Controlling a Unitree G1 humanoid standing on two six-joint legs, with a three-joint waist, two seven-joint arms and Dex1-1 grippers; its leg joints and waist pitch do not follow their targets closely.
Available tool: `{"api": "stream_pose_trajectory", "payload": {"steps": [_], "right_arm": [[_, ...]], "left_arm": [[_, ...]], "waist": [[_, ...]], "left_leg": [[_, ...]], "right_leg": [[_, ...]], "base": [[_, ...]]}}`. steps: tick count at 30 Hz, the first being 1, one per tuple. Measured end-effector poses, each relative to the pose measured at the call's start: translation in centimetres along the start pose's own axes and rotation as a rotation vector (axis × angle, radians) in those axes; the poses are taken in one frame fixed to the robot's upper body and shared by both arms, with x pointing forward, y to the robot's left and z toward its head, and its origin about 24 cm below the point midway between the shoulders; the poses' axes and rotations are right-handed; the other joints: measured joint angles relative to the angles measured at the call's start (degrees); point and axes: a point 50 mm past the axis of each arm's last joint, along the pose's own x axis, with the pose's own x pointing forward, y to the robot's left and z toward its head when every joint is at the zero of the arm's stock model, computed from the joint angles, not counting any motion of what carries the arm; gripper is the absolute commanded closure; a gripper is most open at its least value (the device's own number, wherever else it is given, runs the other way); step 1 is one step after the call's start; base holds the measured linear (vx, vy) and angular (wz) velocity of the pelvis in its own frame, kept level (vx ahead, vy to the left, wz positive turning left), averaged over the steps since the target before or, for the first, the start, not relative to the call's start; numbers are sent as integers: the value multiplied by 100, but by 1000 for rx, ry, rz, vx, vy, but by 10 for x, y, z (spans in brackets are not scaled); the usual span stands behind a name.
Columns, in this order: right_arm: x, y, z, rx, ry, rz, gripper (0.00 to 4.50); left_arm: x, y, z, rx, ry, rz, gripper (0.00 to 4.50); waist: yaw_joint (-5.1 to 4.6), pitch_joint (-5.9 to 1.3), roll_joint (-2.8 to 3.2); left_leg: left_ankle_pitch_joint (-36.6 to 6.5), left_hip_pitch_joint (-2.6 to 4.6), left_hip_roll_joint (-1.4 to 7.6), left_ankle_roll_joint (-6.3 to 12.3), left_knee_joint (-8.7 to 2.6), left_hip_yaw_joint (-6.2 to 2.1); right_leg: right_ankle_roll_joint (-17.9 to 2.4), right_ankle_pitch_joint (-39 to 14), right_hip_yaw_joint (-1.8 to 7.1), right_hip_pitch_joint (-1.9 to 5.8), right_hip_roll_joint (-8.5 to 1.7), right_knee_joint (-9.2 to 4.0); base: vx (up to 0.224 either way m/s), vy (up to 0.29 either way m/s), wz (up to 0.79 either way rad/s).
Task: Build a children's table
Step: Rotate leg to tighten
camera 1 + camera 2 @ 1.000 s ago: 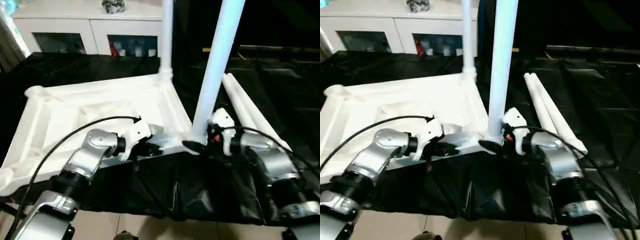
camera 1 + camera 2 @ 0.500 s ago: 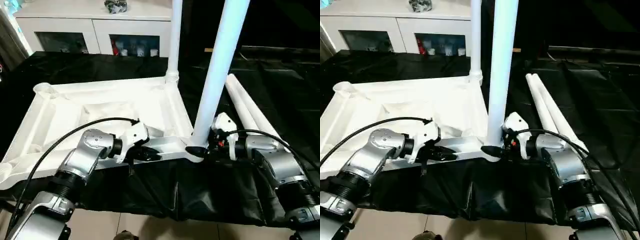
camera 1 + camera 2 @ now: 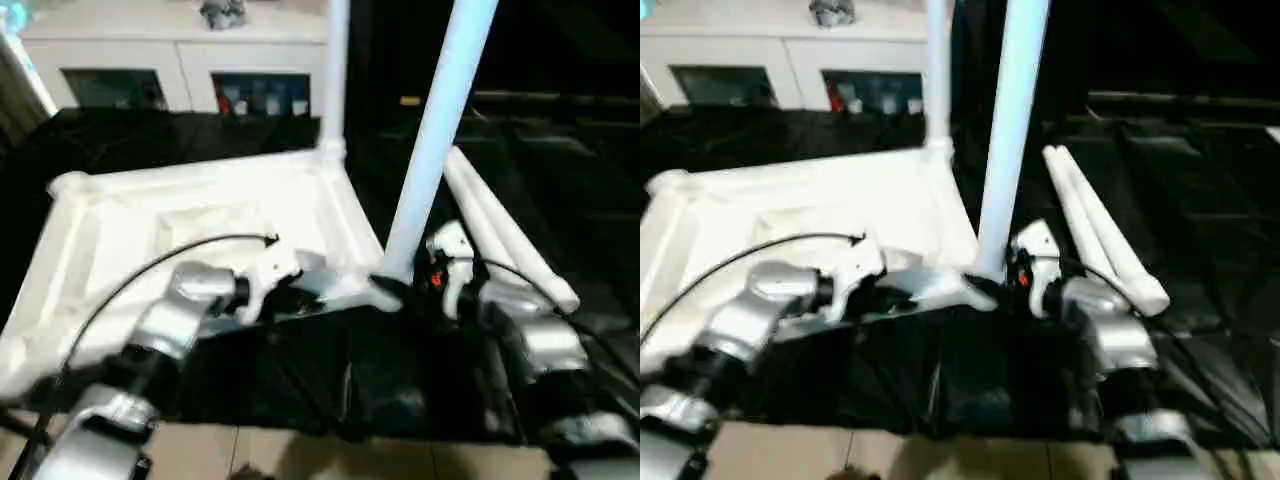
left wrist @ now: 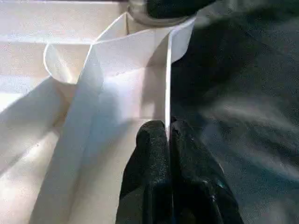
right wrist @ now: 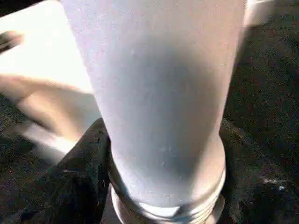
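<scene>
The white tabletop [image 3: 130,230] lies underside up on a black-covered surface. One white leg [image 3: 335,80] stands upright in its far right corner socket. A second leg [image 3: 430,150] stands in the near right corner socket. My right gripper [image 3: 395,292] is shut on the base of this near leg, with a black finger [image 5: 84,177] pressed against each side of the tube. My left gripper [image 4: 167,128] is shut on the tabletop's thin near rim [image 4: 154,70], just left of that corner. Two loose legs [image 3: 500,230] lie side by side to the right of the tabletop.
A white cabinet with glass doors [image 3: 190,60] stands behind the work surface. The black cover [image 3: 350,380] hangs over the front edge, with light floor below. Dark covered surface stretches to the right beyond the loose legs.
My right gripper's fingers have closed in on the base of the near leg. The left gripper keeps its hold on the rim. The head views have shifted a little.
</scene>
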Motion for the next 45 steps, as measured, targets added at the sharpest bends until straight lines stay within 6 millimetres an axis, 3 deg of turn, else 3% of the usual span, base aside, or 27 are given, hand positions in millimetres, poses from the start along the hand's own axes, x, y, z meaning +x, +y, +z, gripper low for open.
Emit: {"api": "stream_pose_trajectory", "payload": {"steps": [6, 13, 14, 16, 19, 24, 26, 36, 39, 45], "right_arm": [[29, -2, 7, 95, -19, -353, 175], [37, 0, 7, 91, -40, -411, 175], [37, 0, 7, 90, -42, -412, 105], [37, 0, 7, 99, -43, -404, 105], [37, 0, 7, 91, -41, -391, 64], [29, -5, 10, 9, -34, -313, 60], [13, -14, 9, -84, -7, -237, 60], [-33, -16, 13, -261, 112, 158, 60], [-39, -13, 14, -266, 147, 242, 60], [-43, -6, 16, -282, 188, 342, 109]], "left_arm": [[32, -5, 14, -60, 3, 154, 450], [35, -6, 16, -45, 8, 177, 450], [35, -6, 16, -44, 8, 177, 450], [35, -5, 16, -38, 7, 171, 450], [32, -4, 16, -26, 5, 159, 450], [22, -4, 12, 7, -13, 86, 450], [15, -4, 12, 24, -25, 38, 450], [-7, -6, 3, 70, -27, -126, 450], [-14, -7, 0, 70, -25, -171, 450], [-22, -8, -4, 63, -22, -212, 450]], "waist": [[-20, -15, 22], [-29, -23, 33], [-29, -23, 33], [-31, -23, 33], [-40, -22, 32], [-9, -17, 43], [34, -9, 56], [133, 15, 101], [122, 15, 101], [122, 17, 97]], "left_leg": [[0, 16, -4, 0, -2, -4], [0, 9, -6, 1, -21, -4], [0, 9, -5, 1, -22, -4], [0, 9, -5, 1, -23, -5], [0, 4, -4, 1, -28, -5], [0, -7, -2, 0, -51, -5], [0, -22, -2, 0, -53, -4], [-6, -38, 1, 12, -26, 4], [-6, -34, 1, 12, -26, 4], [-6, -30, 2, 11, -28, 4]], "right_leg": [[19, -11, 0, 22, 0, -17], [-1, 11, -6, 26, 0, -50], [-1, 11, -7, 26, 0, -51], [-1, 11, -8, 26, 1, -52], [-2, 14, -10, 21, 1, -54], [-3, 15, -17, 10, 2, -55], [1, 12, -22, 9, 2, -72], [11, -1, -18, 4, 0, -75], [11, -1, -16, 4, 0, -70], [11, 0, -16, 4, 0, -64]], "base": [[0, 0, 0], [0, 0, 0], [0, 0, 0], [0, 0, 0], [0, 0, 0], [0, 0, 0], [0, 0, 0], [0, 0, 0], [0, 0, 0], [0, 0, 0]]}}
